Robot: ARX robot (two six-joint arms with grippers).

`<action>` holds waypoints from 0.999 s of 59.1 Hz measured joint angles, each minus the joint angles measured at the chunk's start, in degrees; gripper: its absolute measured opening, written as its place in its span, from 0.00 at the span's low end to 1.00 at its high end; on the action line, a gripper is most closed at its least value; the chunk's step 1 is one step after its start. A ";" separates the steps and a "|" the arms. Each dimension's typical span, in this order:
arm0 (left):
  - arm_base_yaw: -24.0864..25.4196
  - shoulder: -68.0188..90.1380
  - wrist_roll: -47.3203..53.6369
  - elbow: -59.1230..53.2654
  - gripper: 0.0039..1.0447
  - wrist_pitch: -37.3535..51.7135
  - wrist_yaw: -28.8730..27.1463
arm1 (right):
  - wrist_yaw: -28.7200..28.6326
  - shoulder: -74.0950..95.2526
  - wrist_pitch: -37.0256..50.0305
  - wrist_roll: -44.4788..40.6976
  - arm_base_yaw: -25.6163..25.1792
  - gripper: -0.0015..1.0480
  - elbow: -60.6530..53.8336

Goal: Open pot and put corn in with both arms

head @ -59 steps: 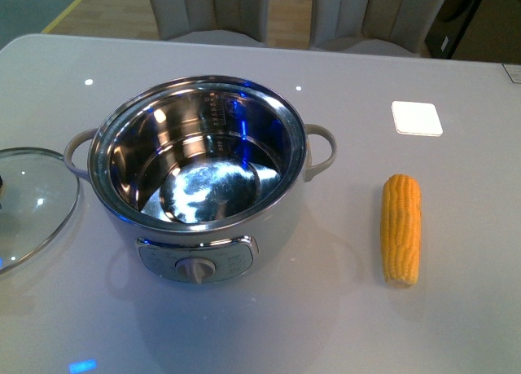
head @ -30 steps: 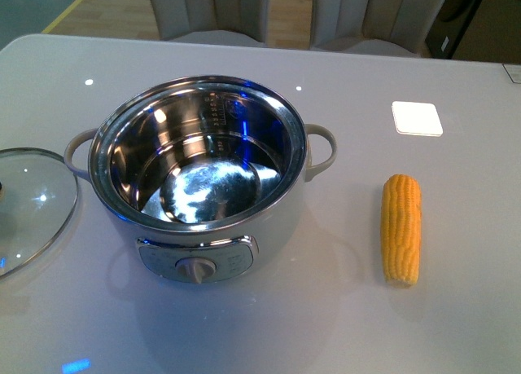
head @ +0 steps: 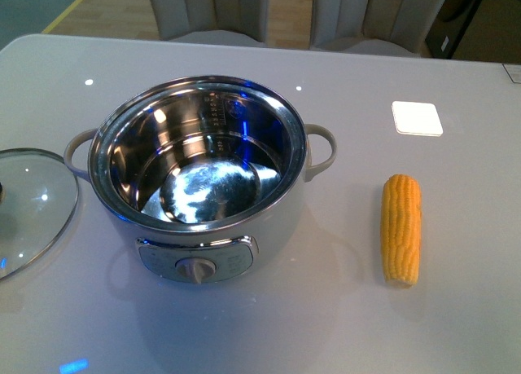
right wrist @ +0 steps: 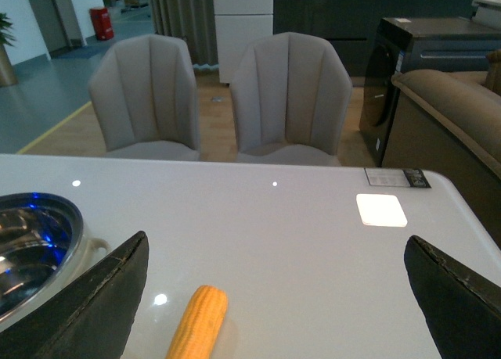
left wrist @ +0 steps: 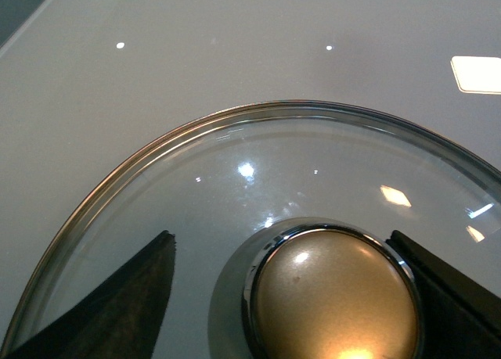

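Front view: the glass lid (head: 37,203) is cut off by the left edge. Print on the control panel (head: 195,260) of the pot (head: 281,219) is too small to read. Left wrist view: the lid's knob (left wrist: 337,296) runs off the bottom edge. Right wrist view: the corn (right wrist: 197,321) and the pot are cut off by the picture's edges.

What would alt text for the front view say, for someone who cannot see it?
An open electric cooking pot, its steel inside empty, stands on a pale grey table. A glass lid lies to its left, cut off by the frame, and a bare corn cob lies to its right.
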 joint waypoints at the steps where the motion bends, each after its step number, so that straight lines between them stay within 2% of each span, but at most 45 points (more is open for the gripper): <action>1: 0.02 -0.31 0.11 -0.31 0.87 0.00 0.00 | 0.00 0.00 0.00 0.02 0.00 0.92 0.00; 6: 0.00 -1.55 0.39 -1.75 0.95 -0.22 0.02 | 0.00 0.00 0.00 0.00 0.00 0.92 0.00; 26: -1.18 -17.77 0.72 -8.09 0.94 -2.43 0.42 | 0.00 0.00 0.00 0.02 0.00 0.92 0.00; 34: -2.60 -31.28 -4.22 -12.24 0.94 -3.23 -0.15 | 0.00 0.00 0.00 0.02 0.00 0.92 0.00; 45: -2.75 -32.33 -6.16 -12.61 0.94 -3.30 -0.17 | -0.02 0.00 0.00 0.00 0.00 0.92 0.00; 50: -2.95 -32.13 -7.96 -13.68 0.83 0.33 -0.85 | 0.00 0.00 0.00 0.00 0.00 0.92 0.00; 59: -3.74 -32.37 -9.35 -16.20 0.55 4.31 -1.46 | 0.02 0.00 0.00 0.00 0.00 0.92 0.00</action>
